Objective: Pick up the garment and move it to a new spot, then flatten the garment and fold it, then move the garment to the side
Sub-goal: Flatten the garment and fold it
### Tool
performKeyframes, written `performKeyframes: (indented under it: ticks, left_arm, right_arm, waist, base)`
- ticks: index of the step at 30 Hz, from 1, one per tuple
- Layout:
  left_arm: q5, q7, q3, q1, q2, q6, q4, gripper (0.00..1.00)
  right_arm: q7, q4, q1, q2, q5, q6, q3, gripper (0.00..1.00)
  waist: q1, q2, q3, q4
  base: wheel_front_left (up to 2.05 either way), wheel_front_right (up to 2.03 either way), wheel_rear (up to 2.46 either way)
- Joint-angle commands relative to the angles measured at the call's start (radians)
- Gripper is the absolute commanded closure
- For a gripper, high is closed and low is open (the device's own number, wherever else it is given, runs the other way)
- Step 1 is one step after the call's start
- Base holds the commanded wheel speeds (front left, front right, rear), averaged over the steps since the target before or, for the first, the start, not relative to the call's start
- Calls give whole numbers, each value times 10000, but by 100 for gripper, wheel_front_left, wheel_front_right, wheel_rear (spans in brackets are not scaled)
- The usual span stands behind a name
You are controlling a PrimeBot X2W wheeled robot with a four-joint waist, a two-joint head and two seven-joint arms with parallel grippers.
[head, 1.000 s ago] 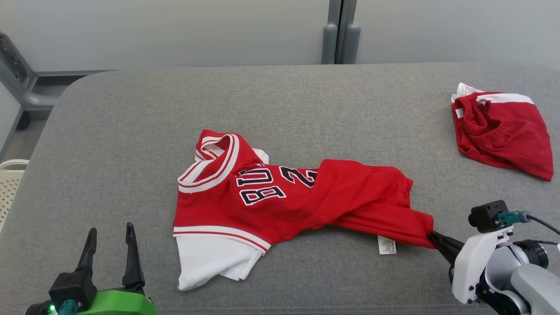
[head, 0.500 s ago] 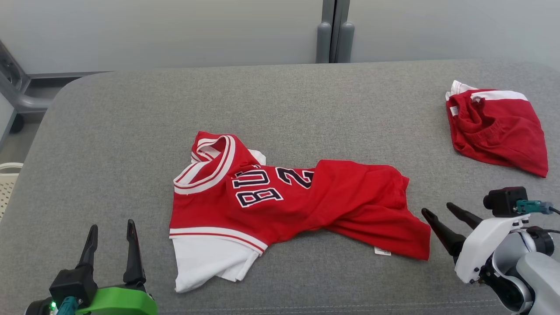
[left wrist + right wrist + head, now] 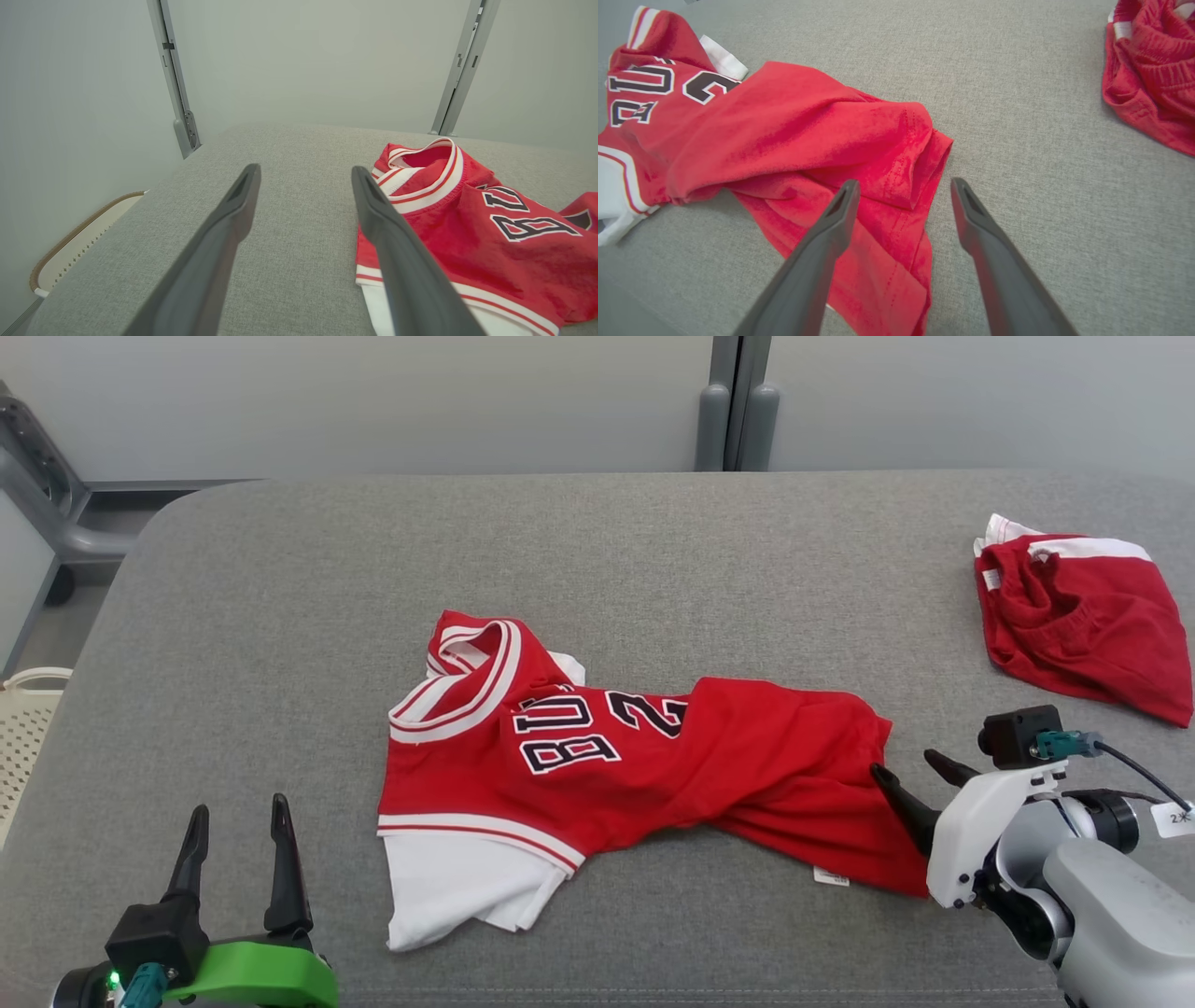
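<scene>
The red jersey lies crumpled in the middle of the grey padded table, collar to the left, its right half bunched and doubled over itself, so flattening looks like the step in hand. The right gripper hovers at the jersey's right edge, fingers spread apart with nothing between them, tips aimed at the folded hem, probably to take a hold there and draw the fold out. The left gripper sits at the near left, fingers likewise apart and empty, clear of the cloth. A second red garment lies well apart at the far right
</scene>
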Motion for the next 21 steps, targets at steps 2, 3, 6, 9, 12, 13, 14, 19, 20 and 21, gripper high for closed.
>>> performKeyframes:
  ticks: [2,3,6,9,12,13,14,19,20,21]
  left_arm:
    - [18,-19,-16,-77,12,36,-17,0]
    - [25,-19,-30,-113,13,22,-9,0]
    - [38,-19,-81,-236,12,-13,19,0]
    - [67,-19,-90,-247,13,-28,49,0]
    - [90,-19,-60,-225,13,-33,70,0]
    - [92,-19,-48,-223,13,-37,76,0]
    - [95,-19,-38,-221,13,-46,89,0]
    - [88,-19,-7,-194,13,-52,143,0]
    - [74,-19,-2,-183,13,-52,146,0]
    - [61,-19,-3,-177,13,-52,151,0]
  right_arm:
    - [-12,442,-317,160,125,-6,181,0]
    - [-31,642,-415,189,164,-6,253,0]
    - [-116,1208,-708,316,285,-6,518,0]
    - [-185,1665,-926,425,450,-5,849,8]
    - [-358,2006,-1115,549,678,-6,1135,56]
    - [-402,2079,-1157,600,768,-6,1225,63]
    - [-432,2157,-1196,610,850,-6,1340,84]
    - [-628,2396,-1428,581,1204,-6,1841,100]
    - [-711,2404,-1501,542,1259,-6,1931,100]
    - [-786,2386,-1581,508,1350,-6,2007,100]
  waist:
    - [0,0,44,99]
    - [0,0,67,143]
    - [0,0,141,280]
    - [0,0,198,423]
    - [0,0,212,533]
    - [0,0,211,559]
    - [0,0,205,584]
    - [0,0,158,623]
    - [0,0,150,615]
    - [0,0,148,605]
  base:
    - [0,0,0]
    - [0,0,0]
    - [0,0,0]
    - [0,0,0]
    - [0,0,0]
    - [0,0,0]
    - [0,0,0]
    - [0,0,0]
    - [0,0,0]
    - [0,0,0]
